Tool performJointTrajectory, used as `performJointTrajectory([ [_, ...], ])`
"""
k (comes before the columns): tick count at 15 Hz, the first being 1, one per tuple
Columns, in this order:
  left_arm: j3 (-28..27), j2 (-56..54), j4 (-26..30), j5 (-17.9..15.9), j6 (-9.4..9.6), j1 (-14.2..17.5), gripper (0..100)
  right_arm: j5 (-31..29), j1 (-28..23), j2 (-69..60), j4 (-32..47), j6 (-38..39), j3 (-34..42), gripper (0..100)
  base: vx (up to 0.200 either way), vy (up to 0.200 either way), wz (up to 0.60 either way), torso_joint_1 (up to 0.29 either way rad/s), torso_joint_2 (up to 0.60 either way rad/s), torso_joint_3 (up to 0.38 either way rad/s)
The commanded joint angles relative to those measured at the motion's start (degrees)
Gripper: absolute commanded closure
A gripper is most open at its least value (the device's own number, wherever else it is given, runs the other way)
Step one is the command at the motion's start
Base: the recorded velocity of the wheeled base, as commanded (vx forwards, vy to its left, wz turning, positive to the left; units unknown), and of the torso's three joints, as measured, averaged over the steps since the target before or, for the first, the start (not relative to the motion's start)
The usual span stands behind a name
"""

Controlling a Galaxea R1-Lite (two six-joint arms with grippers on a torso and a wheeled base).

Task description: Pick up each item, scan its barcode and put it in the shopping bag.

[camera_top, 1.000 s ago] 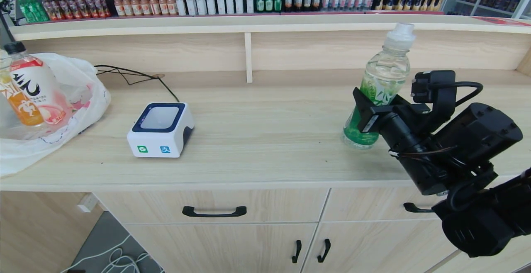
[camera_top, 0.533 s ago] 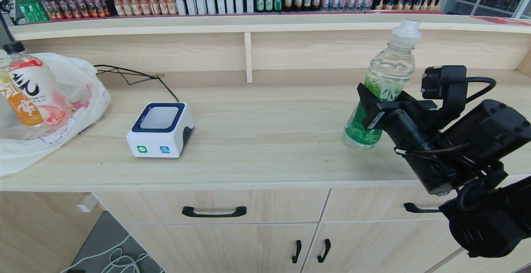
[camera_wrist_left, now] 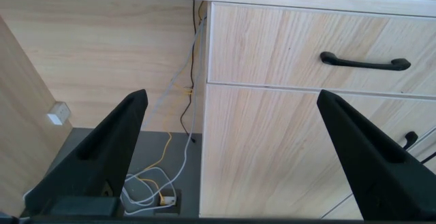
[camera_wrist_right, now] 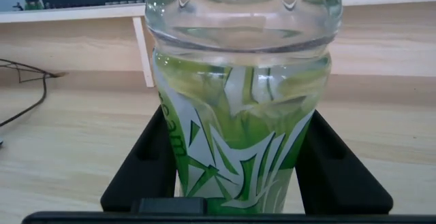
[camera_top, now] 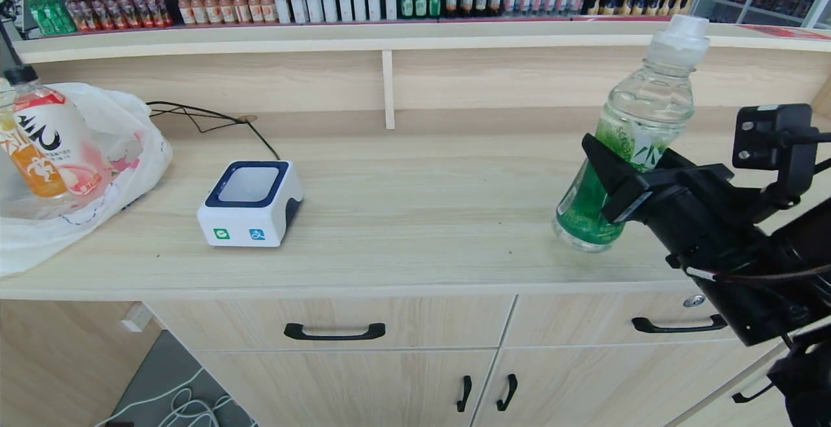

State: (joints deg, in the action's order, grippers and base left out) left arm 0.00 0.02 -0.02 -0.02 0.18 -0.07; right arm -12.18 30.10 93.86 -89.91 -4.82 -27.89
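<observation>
A clear bottle with a green label and white cap (camera_top: 623, 148) hangs tilted above the right end of the wooden counter (camera_top: 415, 219), and my right gripper (camera_top: 620, 174) is shut on its label. Up close, the bottle (camera_wrist_right: 242, 115) sits between the black fingers (camera_wrist_right: 146, 163). A white scanner with a dark-framed window (camera_top: 252, 202) rests left of centre. At the far left lies a white shopping bag (camera_top: 78, 174) holding a pink-and-white bottle (camera_top: 62, 138) and an orange one (camera_top: 23, 161). My left gripper (camera_wrist_left: 238, 156) is open, low in front of the cabinet drawers (camera_wrist_left: 306, 60).
A black cable (camera_top: 208, 119) runs from the scanner to the counter's back wall. A raised shelf (camera_top: 389, 44) with a divider backs the counter, with rows of drinks behind it. Drawers with black handles (camera_top: 334, 331) sit below.
My right gripper has lifted the green-label bottle off the counter and carried it right and toward me, tilting it more. The scanner and bag have stayed put.
</observation>
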Motion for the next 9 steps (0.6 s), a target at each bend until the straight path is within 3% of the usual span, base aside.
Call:
performJointTrajectory([
  [1,0.0,0.0,-0.1,0.0,-0.01,0.0,0,1.2,4.4,-5.6,-0.1,0.6,4.5,100,0.0,0.0,0.0,0.0,0.0,0.0],
  [5,0.0,0.0,-0.1,-0.1,-0.01,0.0,0,1.3,9.7,-11.3,-0.1,4.4,11.5,100,0.0,0.0,0.0,0.0,0.0,0.0],
  [7,0.0,0.0,-0.1,0.0,-0.01,0.1,0,1.5,11.6,-13.4,-0.1,9.9,12.9,100,0.0,0.0,0.0,0.0,0.0,0.0],
  [9,0.0,0.0,0.0,-0.1,-0.01,0.0,0,6.7,11.6,-14.1,-0.1,14.0,13.1,100,0.0,0.0,0.0,0.0,0.0,0.0],
])
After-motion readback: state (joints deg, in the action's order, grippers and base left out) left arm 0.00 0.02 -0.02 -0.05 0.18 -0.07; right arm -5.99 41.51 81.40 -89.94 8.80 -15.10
